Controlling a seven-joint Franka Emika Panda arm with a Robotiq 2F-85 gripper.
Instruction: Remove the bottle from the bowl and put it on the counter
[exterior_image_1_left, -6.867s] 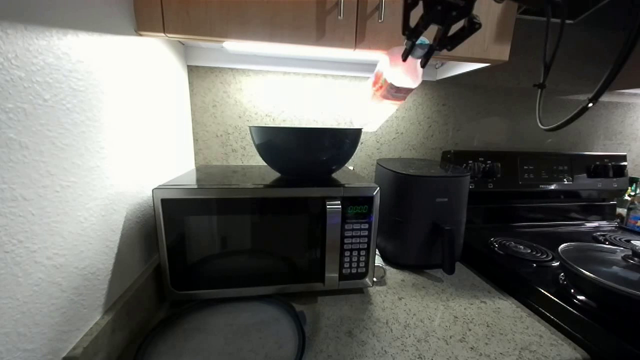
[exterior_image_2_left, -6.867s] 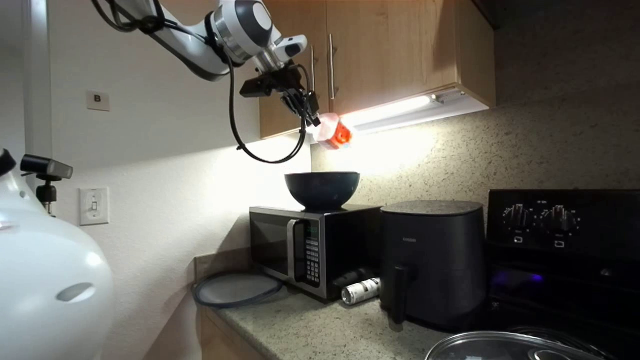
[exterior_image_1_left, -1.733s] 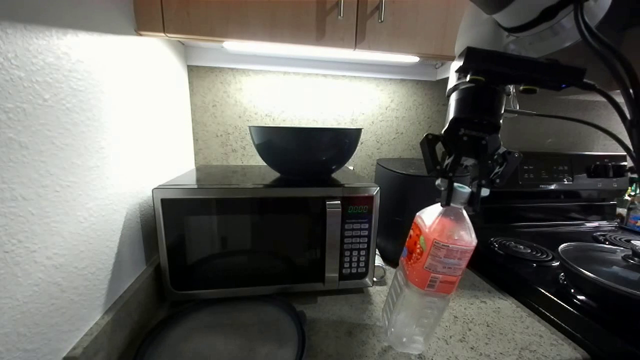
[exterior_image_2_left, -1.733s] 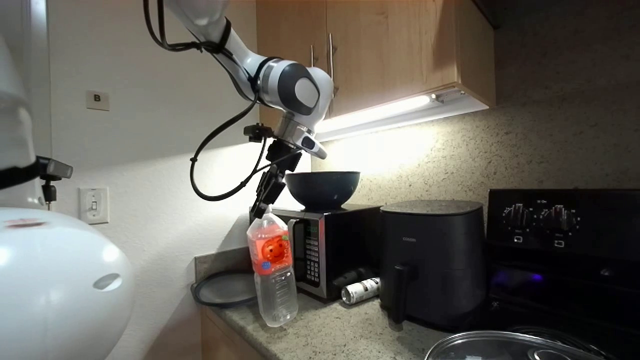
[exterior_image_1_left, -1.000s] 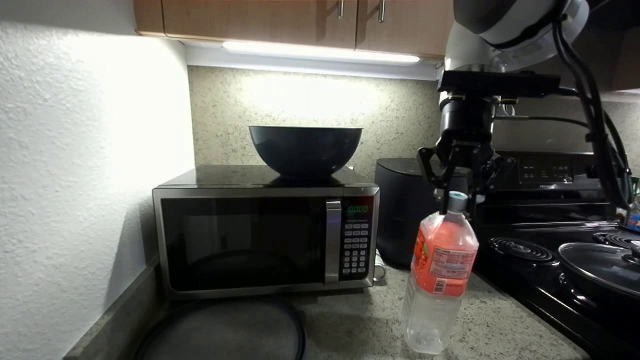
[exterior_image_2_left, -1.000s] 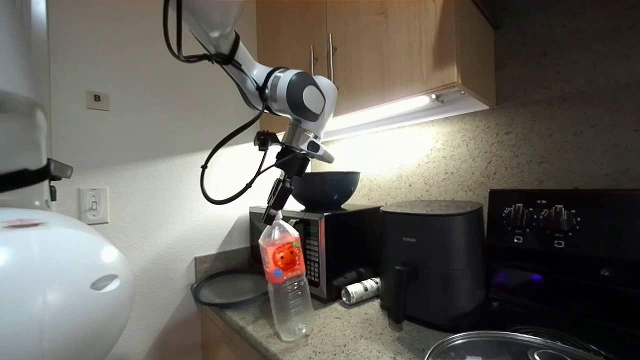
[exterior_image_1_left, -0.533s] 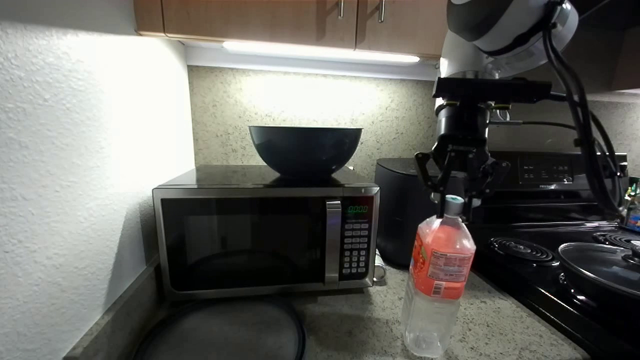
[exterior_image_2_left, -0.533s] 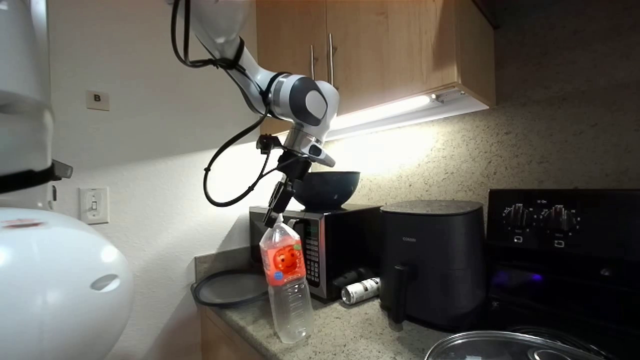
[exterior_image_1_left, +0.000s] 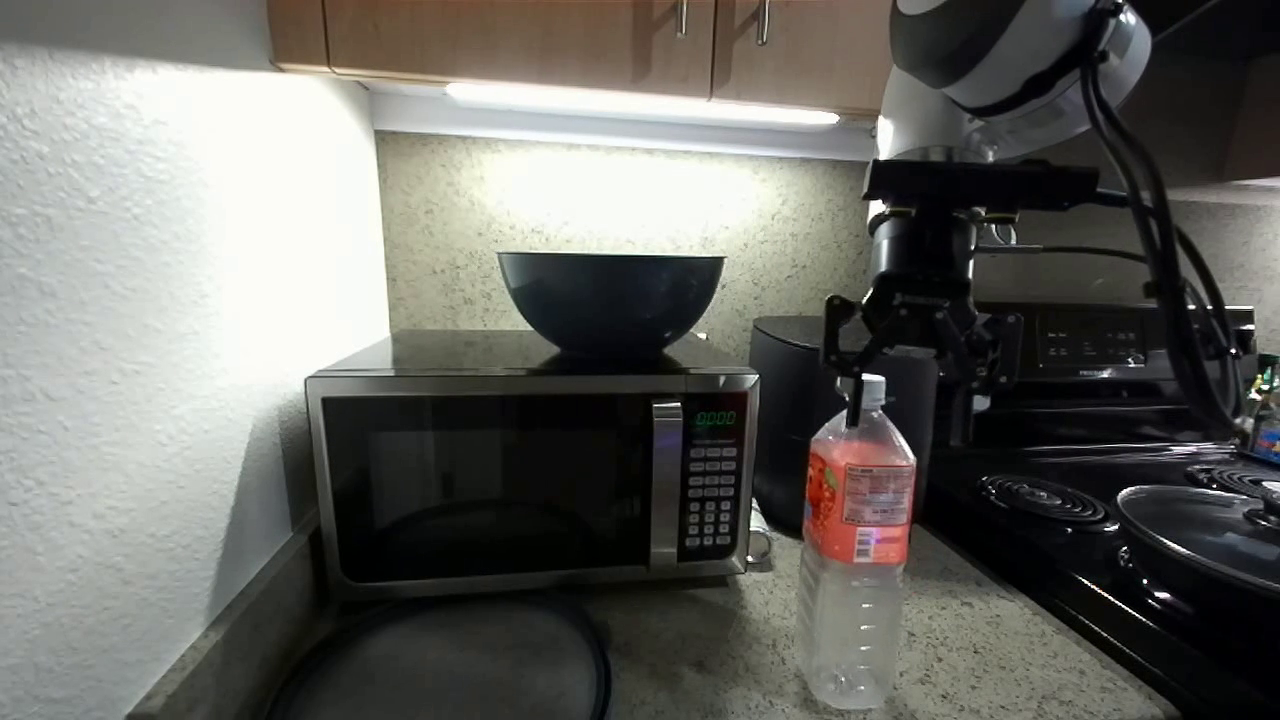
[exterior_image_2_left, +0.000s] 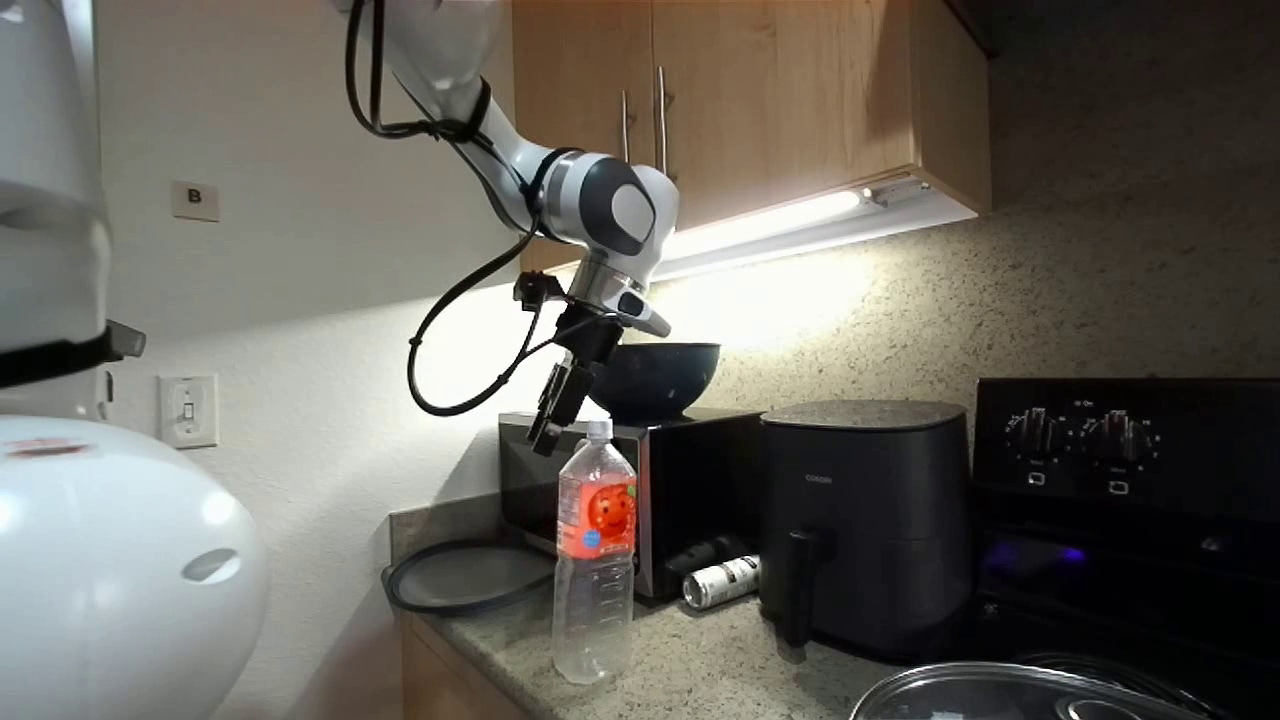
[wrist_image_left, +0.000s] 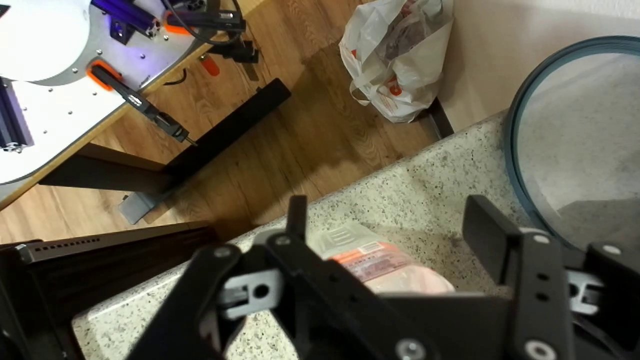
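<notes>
The clear bottle (exterior_image_1_left: 860, 515) with its red-orange label and white cap stands upright on the speckled counter (exterior_image_1_left: 985, 625), in front of the microwave. My gripper (exterior_image_1_left: 908, 418) is open above it, its fingers spread to either side of a wide gap. In an exterior view the cap of the bottle (exterior_image_2_left: 595, 545) is beside the fingertips (exterior_image_2_left: 545, 440), apart from them. Looking down in the wrist view, I see the bottle (wrist_image_left: 370, 262) partly hidden behind the gripper's own parts. The dark bowl (exterior_image_1_left: 612, 300) rests on top of the microwave; its inside is hidden.
Behind the bottle are the microwave (exterior_image_1_left: 500, 480) and a black air fryer (exterior_image_2_left: 865, 530), with a can (exterior_image_2_left: 722, 582) lying between them. A round lid (exterior_image_2_left: 470, 578) lies at the counter's wall end. The black stove (exterior_image_1_left: 1050, 560) carries a glass-lidded pan (exterior_image_1_left: 1200, 540).
The bottle came down from above the bowl to the counter in my gripper's hold. Within the last half second the jaws opened, and the tilted bottle straightened up, its neck coming free.
</notes>
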